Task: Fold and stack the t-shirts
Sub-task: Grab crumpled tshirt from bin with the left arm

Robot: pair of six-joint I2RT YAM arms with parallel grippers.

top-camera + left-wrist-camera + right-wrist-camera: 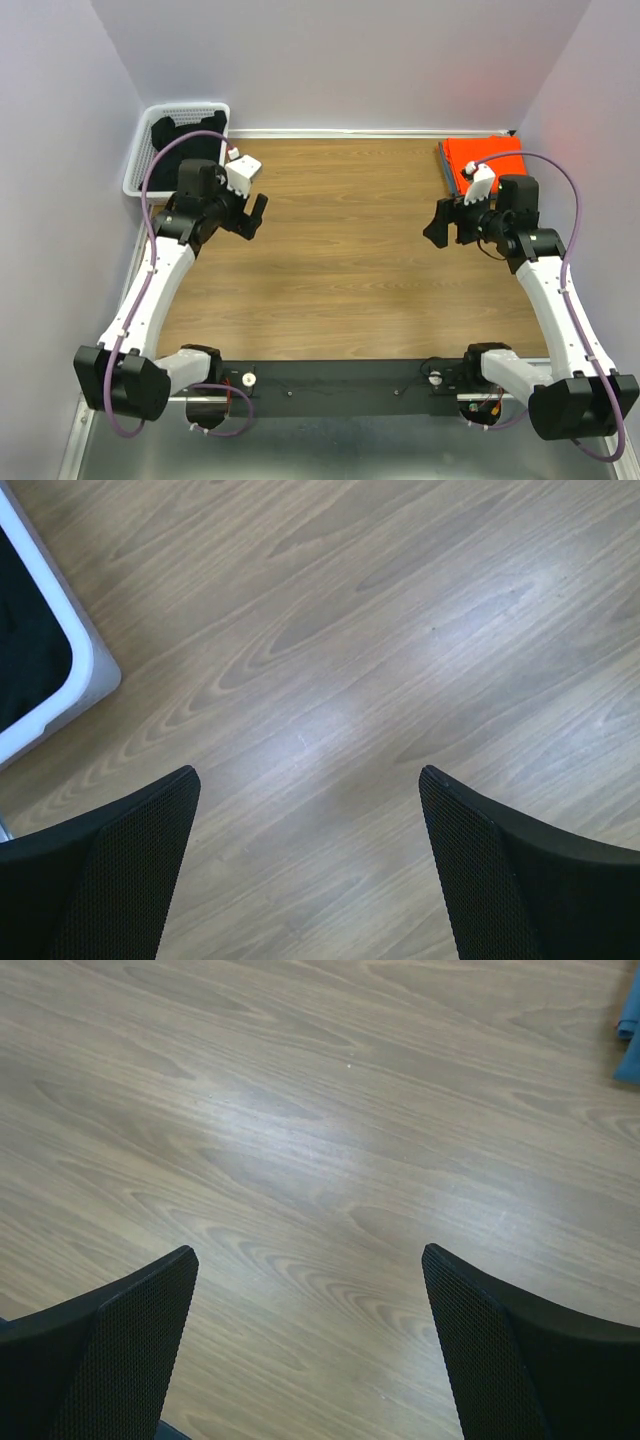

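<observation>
A black t-shirt [183, 140] lies bunched in the white mesh basket [137, 170] at the far left; a part of it shows in the left wrist view [28, 645]. A bright orange t-shirt [485, 160] lies folded flat at the far right of the table. I cannot make out a red t-shirt apart from it. My left gripper [252, 218] is open and empty above bare wood just right of the basket; in its wrist view [310, 865] the jaws stand wide apart. My right gripper [448, 222] is open and empty, in front and left of the orange shirt, jaws wide over bare wood [310, 1345].
The basket's corner [88, 670] lies close to the left gripper's left finger. A dark strip [444, 165] runs along the orange shirt's left edge. A blue cloth edge [630, 1035] shows at the upper right of the right wrist view. White walls close in the table.
</observation>
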